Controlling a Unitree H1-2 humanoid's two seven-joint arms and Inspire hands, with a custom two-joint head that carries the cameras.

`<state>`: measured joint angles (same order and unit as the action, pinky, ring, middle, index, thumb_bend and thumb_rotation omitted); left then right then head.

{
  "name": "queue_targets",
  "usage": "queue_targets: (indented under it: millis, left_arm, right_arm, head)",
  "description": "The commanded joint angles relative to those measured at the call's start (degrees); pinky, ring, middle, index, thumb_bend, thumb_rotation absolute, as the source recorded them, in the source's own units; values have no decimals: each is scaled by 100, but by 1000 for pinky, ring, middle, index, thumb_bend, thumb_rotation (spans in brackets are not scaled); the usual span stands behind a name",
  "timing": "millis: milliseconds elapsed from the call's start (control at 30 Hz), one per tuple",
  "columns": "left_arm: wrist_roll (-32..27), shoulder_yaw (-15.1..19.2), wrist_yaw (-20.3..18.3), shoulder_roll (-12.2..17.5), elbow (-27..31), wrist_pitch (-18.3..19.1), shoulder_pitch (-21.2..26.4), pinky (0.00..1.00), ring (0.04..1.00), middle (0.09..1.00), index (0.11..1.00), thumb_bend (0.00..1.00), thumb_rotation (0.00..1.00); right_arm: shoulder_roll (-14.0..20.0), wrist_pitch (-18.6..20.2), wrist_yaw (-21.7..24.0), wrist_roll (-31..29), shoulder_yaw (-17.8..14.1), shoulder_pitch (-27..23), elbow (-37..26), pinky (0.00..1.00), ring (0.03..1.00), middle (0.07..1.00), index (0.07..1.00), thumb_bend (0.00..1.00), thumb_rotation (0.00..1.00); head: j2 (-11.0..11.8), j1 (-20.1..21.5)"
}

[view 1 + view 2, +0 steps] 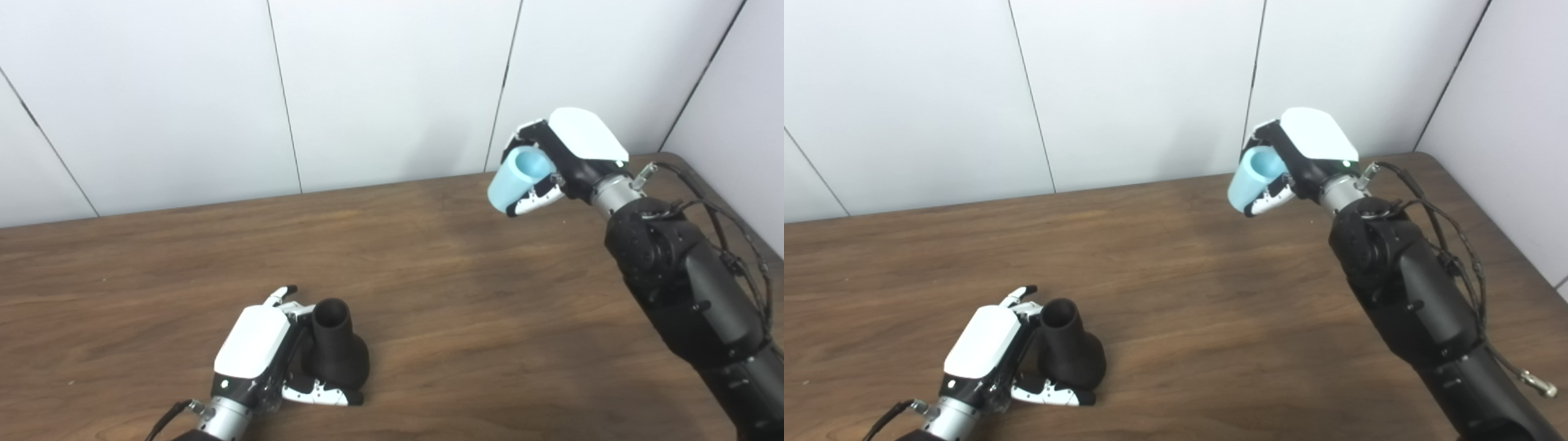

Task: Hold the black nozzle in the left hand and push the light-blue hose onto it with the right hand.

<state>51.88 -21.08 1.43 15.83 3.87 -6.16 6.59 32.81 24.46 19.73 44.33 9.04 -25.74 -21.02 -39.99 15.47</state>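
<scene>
Left eye view. One black nozzle [335, 352] stands upright on the brown wooden surface [459, 294], wide base down, narrow open mouth up, near the front edge at lower left of centre. One left hand [263, 349] sits just beside it on its left. Its fingers [288, 293] reach behind the neck and the thumb lies along the front of the base, so the hand is wrapped around the nozzle. One light-blue hose [514, 180], a short tube with an open end facing the camera, is held off the surface at upper right, well apart from the nozzle. One right hand [551, 162] has its fingers curled closed around the hose. One dark cable loops along the right forearm.

Right eye view. Same count: one nozzle, one hose, two hands. The nozzle stands upright on the surface with the left hand closed on it, thumb [1053, 392] touching the base. The hose is raised in front of the white wall panels [1139, 86], pinched in the right hand's fingers [1268, 199].
</scene>
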Motion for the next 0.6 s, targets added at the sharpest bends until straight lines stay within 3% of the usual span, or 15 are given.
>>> queue_targets:
  millis: [0,167,300,567]
  left_arm:
    - [159,-4,-184,98,-68,218,-134,877,622,466,499,525,0]
    - [192,-17,-201,73,-40,252,-143,873,625,465,501,524,0]
    - [240,-34,-200,50,5,257,-163,864,625,462,503,524,0]
    - [318,-87,-317,-3,114,410,-176,872,630,463,501,525,0]
  right_arm:
    - [-25,93,133,57,-102,-62,-474,323,394,497,506,497,0]
    - [-265,169,481,12,-164,93,-1093,329,384,499,520,496,0]
    - [-408,21,680,44,-65,256,-1524,342,387,509,508,497,0]
    - [-1010,73,1099,138,140,530,-2168,332,374,494,551,492,0]
  head:
    - [-9,-69]
    - [-32,-261]
    - [-60,-469]
    - [-97,-741]
